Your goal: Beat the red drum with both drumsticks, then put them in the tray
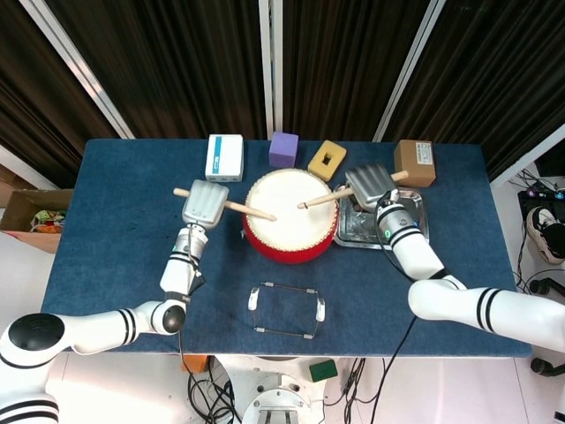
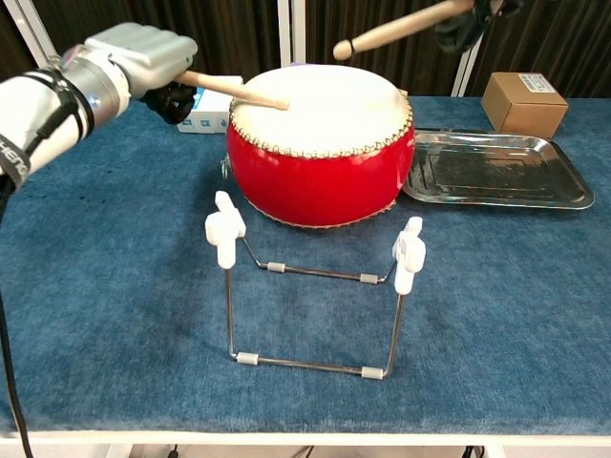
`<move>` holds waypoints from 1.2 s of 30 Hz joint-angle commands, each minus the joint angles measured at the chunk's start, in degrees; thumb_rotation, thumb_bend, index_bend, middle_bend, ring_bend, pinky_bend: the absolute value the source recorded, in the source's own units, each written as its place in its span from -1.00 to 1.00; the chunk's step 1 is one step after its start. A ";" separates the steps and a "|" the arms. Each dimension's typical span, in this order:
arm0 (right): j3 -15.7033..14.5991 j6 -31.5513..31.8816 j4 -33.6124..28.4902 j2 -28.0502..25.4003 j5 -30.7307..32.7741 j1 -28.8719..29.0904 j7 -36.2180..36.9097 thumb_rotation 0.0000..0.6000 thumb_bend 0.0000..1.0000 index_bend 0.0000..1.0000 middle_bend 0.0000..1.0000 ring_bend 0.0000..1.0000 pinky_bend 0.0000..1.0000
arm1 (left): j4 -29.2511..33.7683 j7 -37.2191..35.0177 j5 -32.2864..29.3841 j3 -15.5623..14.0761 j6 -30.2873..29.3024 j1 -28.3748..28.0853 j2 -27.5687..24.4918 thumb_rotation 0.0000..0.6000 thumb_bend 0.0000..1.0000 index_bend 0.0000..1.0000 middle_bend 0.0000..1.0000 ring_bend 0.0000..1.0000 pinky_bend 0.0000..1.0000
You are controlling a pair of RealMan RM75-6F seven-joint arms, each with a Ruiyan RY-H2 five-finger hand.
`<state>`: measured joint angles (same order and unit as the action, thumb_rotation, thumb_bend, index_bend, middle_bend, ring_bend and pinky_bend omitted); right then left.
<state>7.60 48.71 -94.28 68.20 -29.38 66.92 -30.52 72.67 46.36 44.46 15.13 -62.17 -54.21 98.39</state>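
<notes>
**Q:** Blue felt is seen covering the worktop (image 2: 115, 315); what is laid out on it, from the near edge back?

**A:** Nearest, a wire stand (image 2: 315, 286) with white clips is set upright. Just behind it, the red drum (image 2: 320, 143) is placed, its pale skin facing up. A steel tray (image 2: 487, 172) is found just beside the drum on its right, with nothing in it. At the far edge, a white box (image 1: 224, 156), a purple block (image 1: 283, 148), a yellow block (image 1: 327, 160) and a cardboard box (image 2: 520, 103) are lined up.

**Q:** How are the drumsticks held?

**A:** The left drumstick (image 2: 234, 89) is gripped by the left hand (image 2: 143, 57), fingers wrapped around its handle; its tip is laid on the drum skin. The right drumstick (image 2: 396, 27) is clasped by the right hand (image 1: 371, 185), and its tip is raised clear of the skin. In the chest view, only a dark edge of that hand is shown at the top of the frame.

**Q:** Which step is judged to be in hand?

**A:** The beating, it would seem: one stick is down, the other is lifted.

**Q:** What is called for next?

**A:** Probably a downward stroke of the right stick onto the skin. Once the beating is finished, both sticks would need to be carried across to the tray and released there, the left one over the longer reach past the drum.
</notes>
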 commanded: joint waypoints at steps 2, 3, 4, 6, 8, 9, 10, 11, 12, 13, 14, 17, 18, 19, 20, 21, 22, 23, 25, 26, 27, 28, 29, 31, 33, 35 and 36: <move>-0.45 -1.71 1.89 1.47 -0.04 -0.14 -0.01 1.00 0.56 1.00 1.00 1.00 0.91 | 3.02 -0.38 1.15 0.76 -2.69 0.52 -2.19 1.00 0.13 1.00 1.00 1.00 1.00; -0.94 -2.29 3.04 2.51 0.44 0.13 -0.50 1.00 0.56 1.00 1.00 1.00 0.91 | 4.36 -0.75 1.76 1.06 -3.64 0.88 -3.15 1.00 0.13 1.00 1.00 1.00 1.00; -1.71 -3.09 4.71 4.02 1.24 0.56 -1.35 1.00 0.56 1.00 1.00 1.00 0.91 | 6.26 -1.29 2.48 1.52 -4.74 1.34 -4.44 1.00 0.13 1.00 1.00 1.00 1.00; -2.98 -4.04 7.23 6.30 2.68 1.33 -3.02 1.00 0.56 1.00 1.00 1.00 0.91 | 8.85 -1.93 3.26 2.13 -5.93 1.90 -6.14 1.00 0.13 1.00 1.00 1.00 1.00; -4.34 -4.53 9.64 8.52 4.47 2.21 -5.13 1.00 0.56 1.00 1.00 1.00 0.91 | 11.13 -2.27 3.53 2.55 -6.36 2.24 -7.53 1.00 0.13 1.00 1.00 1.00 1.00; -4.73 -4.55 10.26 9.13 5.17 2.55 -5.91 1.00 0.56 1.00 1.00 1.00 0.91 | 11.73 -2.40 3.51 2.62 -6.26 2.28 -7.84 1.00 0.13 1.00 1.00 1.00 1.00; -4.83 -4.31 10.54 9.51 5.72 2.80 -6.38 1.00 0.56 1.00 1.00 1.00 0.91 | 12.13 -2.40 3.42 2.59 -6.04 2.24 -8.01 1.00 0.13 1.00 1.00 1.00 1.00; -4.55 -4.00 10.30 9.41 5.74 2.77 -6.16 1.00 0.56 1.00 1.00 1.00 0.91 | 12.12 -2.29 3.34 2.48 -5.85 2.16 -7.96 1.00 0.13 1.00 1.00 1.00 1.00; -4.06 -3.60 9.71 8.96 5.39 2.54 -5.54 1.00 0.56 1.00 1.00 1.00 0.91 | 11.97 -2.28 3.18 2.40 -5.67 2.08 -7.75 1.00 0.13 1.00 1.00 1.00 1.00; -3.18 -2.95 8.49 7.90 4.43 1.97 -4.20 1.00 0.56 1.00 1.00 1.00 0.91 | 11.58 -2.46 2.85 2.30 -5.32 2.01 -7.33 1.00 0.13 1.00 1.00 1.00 1.00; -2.47 -2.43 7.30 6.83 3.43 1.37 -2.96 1.00 0.56 1.00 1.00 1.00 0.91 | 11.16 -2.56 2.57 2.19 -4.99 1.94 -7.02 1.00 0.13 1.00 1.00 1.00 1.00; -0.22 -0.82 2.78 2.25 -0.31 -1.28 1.76 1.00 0.56 1.00 1.00 1.00 0.91 | 10.02 -3.49 2.27 2.11 -4.43 1.93 -6.29 1.00 0.13 1.00 1.00 1.00 1.00; 0.26 -0.49 1.60 0.83 -1.45 -2.24 3.21 1.00 0.56 1.00 1.00 1.00 0.91 | 9.94 -4.00 2.42 2.12 -4.54 2.09 -6.24 1.00 0.13 1.00 1.00 1.00 1.00; 0.70 -0.15 0.34 -0.95 -2.90 -3.55 5.04 1.00 0.56 1.00 1.00 1.00 0.91 | 10.05 -4.68 2.73 2.10 -4.81 2.41 -6.38 1.00 0.13 1.00 1.00 1.00 1.00; 0.87 0.09 -0.32 -2.13 -4.01 -4.56 6.27 1.00 0.56 1.00 1.00 1.00 0.91 | 10.32 -5.26 2.99 2.10 -5.07 2.72 -6.59 1.00 0.13 1.00 1.00 1.00 1.00; 0.88 0.24 -0.71 -3.15 -5.05 -5.57 7.42 1.00 0.56 1.00 1.00 1.00 0.91 | 10.75 -5.95 3.26 2.12 -5.34 3.10 -6.89 1.00 0.13 1.00 1.00 1.00 1.00; 0.73 0.25 -0.94 -4.28 -6.33 -6.89 8.85 1.00 0.56 1.00 1.00 1.00 0.91 | 11.44 -6.87 3.67 2.14 -5.80 3.68 -7.42 1.00 0.13 1.00 1.00 1.00 1.00; 0.52 0.14 -0.90 -4.92 -7.20 -7.86 9.88 1.00 0.56 1.00 1.00 1.00 0.91 | 12.02 -7.45 4.06 2.07 -6.20 4.14 -7.89 1.00 0.13 1.00 1.00 1.00 1.00; -0.38 -0.50 0.04 -5.64 -9.04 -10.03 11.97 1.00 0.56 1.00 1.00 1.00 0.91 | 13.58 -8.88 5.07 1.89 -7.22 5.33 -9.11 1.00 0.13 1.00 1.00 1.00 1.00; -0.93 -0.99 0.81 -5.64 -9.69 -10.83 12.62 1.00 0.56 1.00 1.00 1.00 0.91 | 14.31 -9.64 5.43 1.85 -7.58 5.87 -9.64 1.00 0.13 1.00 1.00 1.00 1.00; -1.52 -1.55 1.73 -5.47 -10.26 -11.54 13.13 1.00 0.56 1.00 1.00 1.00 0.91 | 15.01 -10.43 5.75 1.82 -7.90 6.42 -10.18 1.00 0.13 1.00 1.00 1.00 1.00; -2.32 -2.36 3.12 -5.05 -10.88 -12.34 13.59 1.00 0.56 1.00 1.00 1.00 0.91 | 15.87 -11.41 6.19 1.73 -8.33 7.15 -10.86 1.00 0.13 1.00 1.00 1.00 1.00; -2.88 -2.99 4.21 -4.63 -11.27 -12.84 13.84 1.00 0.56 1.00 1.00 1.00 0.91 | 16.42 -12.02 6.55 1.62 -8.65 7.66 -11.35 1.00 0.13 1.00 1.00 1.00 1.00; -3.68 -4.28 6.76 -3.27 -11.94 -13.88 14.80 1.00 0.56 1.00 1.00 1.00 0.91 | 17.35 -13.00 7.33 1.36 -9.42 8.68 -12.33 1.00 0.13 1.00 1.00 1.00 1.00; -4.30 -5.69 9.37 -1.75 -12.47 -14.53 15.40 1.00 0.56 1.00 1.00 1.00 0.91 | 17.96 -13.72 7.91 1.18 -10.02 9.47 -13.00 1.00 0.13 1.00 1.00 1.00 1.00; -4.82 -6.93 11.71 -0.30 -12.52 -14.69 15.26 1.00 0.56 1.00 1.00 1.00 0.91 | 18.48 -14.20 8.23 1.13 -10.33 9.98 -13.47 1.00 0.13 1.00 1.00 1.00 1.00; -5.11 -7.76 13.28 0.78 -12.30 -14.62 14.97 1.00 0.56 1.00 1.00 1.00 0.90 | 18.77 -14.50 8.35 1.13 -10.42 10.25 -13.70 1.00 0.13 1.00 1.00 1.00 1.00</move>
<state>3.49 42.75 -83.53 66.99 -41.32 52.92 -15.78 91.24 32.06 52.69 16.31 -72.48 -44.13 84.85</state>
